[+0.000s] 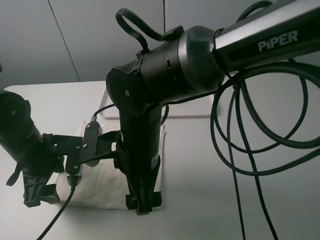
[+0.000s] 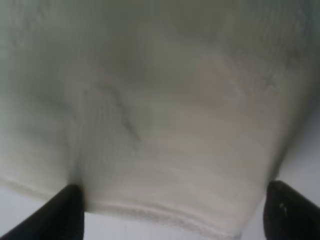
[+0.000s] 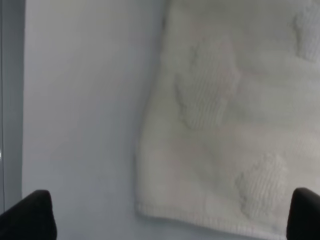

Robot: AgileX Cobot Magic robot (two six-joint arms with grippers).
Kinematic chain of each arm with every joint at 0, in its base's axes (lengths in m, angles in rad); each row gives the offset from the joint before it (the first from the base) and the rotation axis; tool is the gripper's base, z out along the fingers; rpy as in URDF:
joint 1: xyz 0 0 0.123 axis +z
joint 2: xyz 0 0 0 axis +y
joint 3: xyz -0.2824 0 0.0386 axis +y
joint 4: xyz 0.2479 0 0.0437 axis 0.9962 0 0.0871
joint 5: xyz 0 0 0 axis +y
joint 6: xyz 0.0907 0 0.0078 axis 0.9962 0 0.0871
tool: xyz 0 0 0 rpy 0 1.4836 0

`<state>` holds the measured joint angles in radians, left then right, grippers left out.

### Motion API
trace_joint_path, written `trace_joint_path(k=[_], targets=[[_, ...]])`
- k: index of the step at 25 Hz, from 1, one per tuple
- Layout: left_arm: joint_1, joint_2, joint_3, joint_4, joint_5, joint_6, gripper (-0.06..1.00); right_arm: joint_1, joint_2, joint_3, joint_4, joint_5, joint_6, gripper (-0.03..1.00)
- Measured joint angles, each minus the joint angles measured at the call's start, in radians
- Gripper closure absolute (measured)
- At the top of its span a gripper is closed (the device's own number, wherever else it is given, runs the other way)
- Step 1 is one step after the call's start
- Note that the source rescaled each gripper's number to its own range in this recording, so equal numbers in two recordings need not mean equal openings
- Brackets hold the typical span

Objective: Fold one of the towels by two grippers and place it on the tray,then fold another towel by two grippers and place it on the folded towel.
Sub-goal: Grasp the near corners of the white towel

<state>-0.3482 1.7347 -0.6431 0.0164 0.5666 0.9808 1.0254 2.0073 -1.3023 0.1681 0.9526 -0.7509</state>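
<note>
A white knitted towel (image 1: pixel 102 182) lies flat on the white table, its near edge toward the front. My left gripper (image 1: pixel 40 195) stands open at the towel's left near corner. In the left wrist view the towel (image 2: pixel 160 110) fills the picture, and the left gripper (image 2: pixel 175 217) has its two black fingertips (image 2: pixel 57 215) spread wide over the hem. My right gripper (image 1: pixel 144 202) is open at the right near corner. The right wrist view shows that towel corner (image 3: pixel 225 125) under the right gripper (image 3: pixel 167 220). The tray (image 1: pixel 192 111) lies behind the towel, mostly hidden by the right arm.
The right arm's thick black body (image 1: pixel 150 85) and its looping cables (image 1: pixel 240 150) block much of the exterior high view. Bare white table (image 1: pixel 200 190) stretches to the right of the towel. A grey wall rises behind the table.
</note>
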Motion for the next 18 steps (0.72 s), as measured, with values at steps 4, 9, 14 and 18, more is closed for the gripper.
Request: trace_joint_path(k=[4,9,14,18], targets=[[-0.019,0.0,0.0,0.003,0.004,0.029,0.0,0.0,0.004,0.0,0.0,-0.006,0.004,-0.03],[-0.081,0.0,0.0,0.015,0.04,0.059,0.0,0.0,0.008,0.0,0.021,0.004,-0.006,-0.03],[-0.095,0.0,0.033,0.029,0.073,0.046,0.02,0.04,0.008,0.0,0.025,0.015,-0.022,-0.03],[-0.095,-0.019,0.088,0.033,0.051,0.044,0.12,0.092,0.008,0.0,0.022,-0.007,-0.005,-0.03]])
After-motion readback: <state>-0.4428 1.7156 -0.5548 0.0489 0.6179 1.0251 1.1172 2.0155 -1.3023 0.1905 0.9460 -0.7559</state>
